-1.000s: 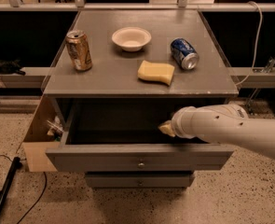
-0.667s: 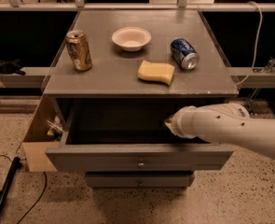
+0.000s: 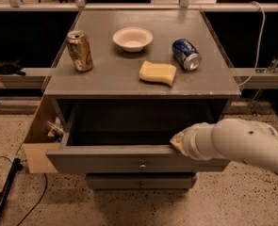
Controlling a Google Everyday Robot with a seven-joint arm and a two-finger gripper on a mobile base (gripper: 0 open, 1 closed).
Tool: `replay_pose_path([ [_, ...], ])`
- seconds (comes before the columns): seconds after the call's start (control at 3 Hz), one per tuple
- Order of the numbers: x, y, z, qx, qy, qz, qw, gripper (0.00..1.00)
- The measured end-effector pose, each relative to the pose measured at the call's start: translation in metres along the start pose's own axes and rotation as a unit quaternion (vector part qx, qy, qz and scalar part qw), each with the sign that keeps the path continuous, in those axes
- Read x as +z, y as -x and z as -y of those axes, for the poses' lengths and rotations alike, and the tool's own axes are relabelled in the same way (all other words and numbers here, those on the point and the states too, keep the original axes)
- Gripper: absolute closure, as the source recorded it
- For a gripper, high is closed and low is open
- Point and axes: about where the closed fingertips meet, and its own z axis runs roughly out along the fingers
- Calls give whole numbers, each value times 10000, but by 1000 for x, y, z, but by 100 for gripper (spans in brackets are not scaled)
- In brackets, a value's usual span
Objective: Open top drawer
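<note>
Your gripper [image 3: 177, 142] backed to the front rim of the top drawer [image 3: 105, 163]; can't tell its state. Drawer unmoved, already open.

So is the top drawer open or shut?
Open: the top drawer is pulled out, dark inside showing; the end effector sits at its front edge.

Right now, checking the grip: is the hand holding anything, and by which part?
Cannot tell; the hand sits at the top drawer front's upper rim, right of centre.
</note>
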Motion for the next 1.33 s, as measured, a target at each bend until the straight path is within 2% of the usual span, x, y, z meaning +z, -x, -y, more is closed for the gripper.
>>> replay_pose_path([
  [0.33,-7,-8,-4,42,74,-12,10000,82],
  [1.0,-7,-8,-4,42,74,-11,10000,37],
  [1.33,-3,0,-2,54,84,32,9999,39],
])
